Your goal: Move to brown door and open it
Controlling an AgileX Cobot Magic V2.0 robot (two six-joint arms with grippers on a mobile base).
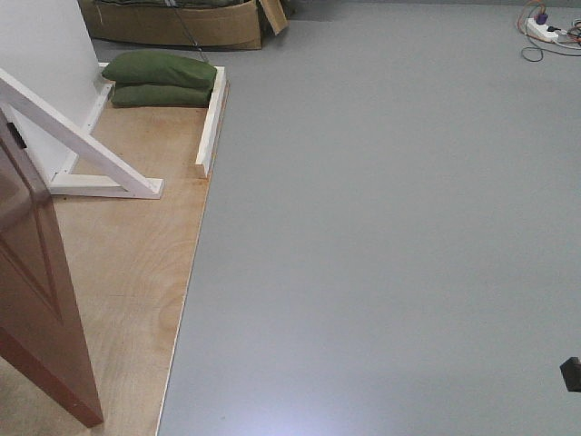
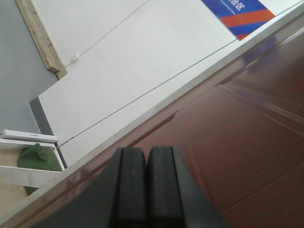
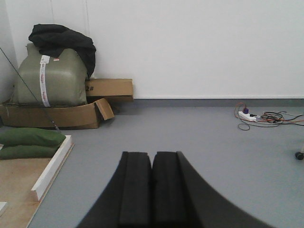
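1. The brown door (image 1: 36,300) stands at the far left of the front view. Its glossy panelled leaf rises from the plywood platform (image 1: 127,263), and its bottom corner is close to the platform's edge with the grey floor (image 1: 390,227).
2. In the left wrist view the brown door fills the lower right, with a pale frame strip along its edge and a white wall behind it that carries a blue and orange sign (image 2: 240,14).
3. The left tool (image 2: 147,156) is closed, its black pads pressed together with nothing between them. It points at the door's surface; whether it touches the door cannot be told.
4. The right tool (image 3: 152,159) is also closed and empty, facing open floor away from the door.
5. Behind the door, a white wooden brace (image 1: 91,136) slants down onto the platform, with two green sandbags (image 1: 163,80) stacked beyond it.
6. A cardboard box (image 3: 61,116) with an olive sack (image 3: 50,78) and a black garment (image 3: 61,40) sits against the far wall.
7. A power strip (image 3: 249,115) with cables lies on the floor to the right.
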